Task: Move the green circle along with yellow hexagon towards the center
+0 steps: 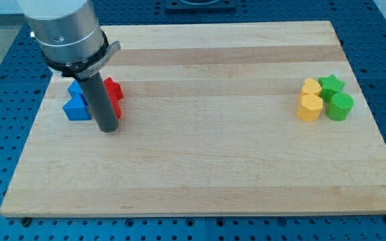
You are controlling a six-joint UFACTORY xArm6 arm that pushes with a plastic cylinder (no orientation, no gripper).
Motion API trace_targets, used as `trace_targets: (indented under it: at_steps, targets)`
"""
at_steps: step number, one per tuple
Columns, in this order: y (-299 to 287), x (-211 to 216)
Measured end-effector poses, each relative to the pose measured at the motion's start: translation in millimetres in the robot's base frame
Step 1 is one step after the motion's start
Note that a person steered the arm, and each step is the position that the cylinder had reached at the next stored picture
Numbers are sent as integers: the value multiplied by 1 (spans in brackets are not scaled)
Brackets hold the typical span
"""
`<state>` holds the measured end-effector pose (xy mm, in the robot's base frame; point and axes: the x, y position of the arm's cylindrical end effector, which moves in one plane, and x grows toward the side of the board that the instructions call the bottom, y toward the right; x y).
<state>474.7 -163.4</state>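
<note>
The green circle (340, 106) sits at the view's right, touching the yellow hexagon (309, 107) on its left. A green star (331, 85) and a second yellow block (311, 87) sit just above them in the same cluster. My tip (107, 127) rests on the board at the view's left, far from that cluster, just right of the blue blocks and in front of the red ones.
Two blue blocks, one a triangle (77, 107) and one behind it (76, 88), and two red blocks (114, 89) cluster at the view's left beside the rod. The wooden board (200, 167) lies on a blue perforated table.
</note>
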Motion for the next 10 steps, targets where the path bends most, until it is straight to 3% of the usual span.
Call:
trace_targets:
  at_steps: [2,3,8,10]
  targets:
    - [10,22]
    - [56,49]
    - [357,49]
    - [432,33]
